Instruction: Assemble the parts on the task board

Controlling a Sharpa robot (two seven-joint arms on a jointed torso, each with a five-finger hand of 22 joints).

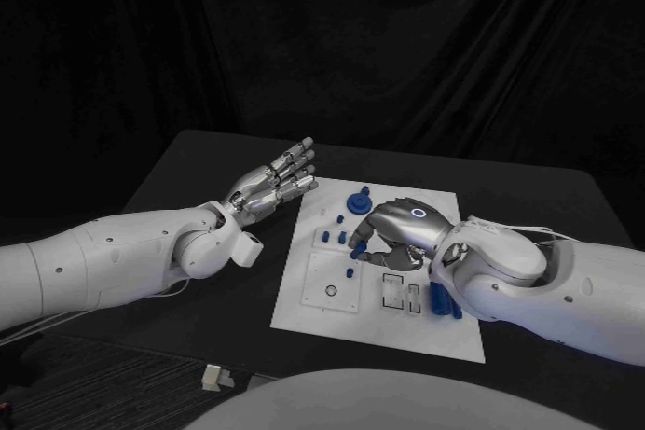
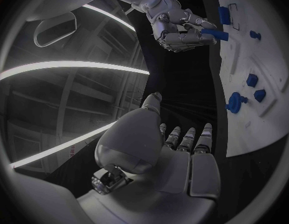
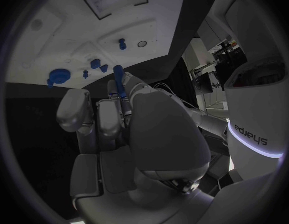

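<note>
- the right robot hand (image 1: 398, 236) is hovering over the middle of the task board (image 1: 404, 329), its fingers curling in and pinching a slim blue peg (image 3: 118, 77) at their tips; the same peg is showing in the left wrist view (image 2: 214, 34), sticking out from the fingertips.
- the left robot hand (image 1: 276, 186) is hanging above the bench (image 1: 175, 178) just beside the board's left edge, spread flat and holding nothing, palm turned toward the board.
- the task board is lying flat in the middle of the bench, and other blue parts are resting on it: a round knobbed part (image 1: 358, 202) near the far edge, small studs (image 1: 332, 234) left of the right hand, and a blue piece (image 1: 444, 301) by the right forearm near the rectangular cut-outs (image 1: 395, 292).
- the held peg is looking like hard moulded plastic: light, stiff and probably smooth, so it could be slipping or twisting in a fingertip pinch.
- a hold near its upper end seems best, leaving the lower end free to enter a hole; which hole it is meant for cannot be told.
- the board is looking thin and light, so it may be sliding under a sideways push; the free left hand is well placed to steady its edge.
</note>
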